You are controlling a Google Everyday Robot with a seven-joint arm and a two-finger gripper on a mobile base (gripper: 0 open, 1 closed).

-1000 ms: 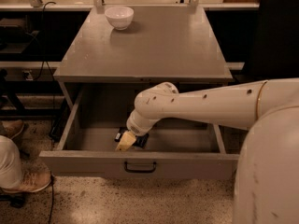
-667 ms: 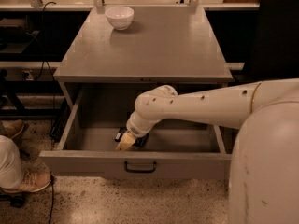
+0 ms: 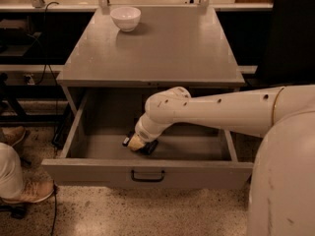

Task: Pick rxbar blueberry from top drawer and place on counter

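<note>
Speckled floor [image 3: 123,210] runs under a grey metal cabinet whose counter [image 3: 167,48] carries only a white bowl [image 3: 125,17] at its far left corner. Below it the drawer [image 3: 98,168] stands pulled out, its dark handle [image 3: 147,176] at the centre of the front panel.

One arm [image 3: 221,112] reaches in from the right and bends down to the drawer floor. The gripper [image 3: 137,142] sits low near the front wall, left of centre. A dark shape that I take for the bar [image 3: 149,148] shows at its right side, touching it or right under it, lying flat. Most of it is hidden, so its long axis is unclear, and I cannot tell whether the gripper has closed on it.

The coming move looks like a straight lift clear of the front wall, then back and up to the counter, which lies directly above and behind. A shoe [image 3: 29,191] stands on the floor at the left, well apart.
</note>
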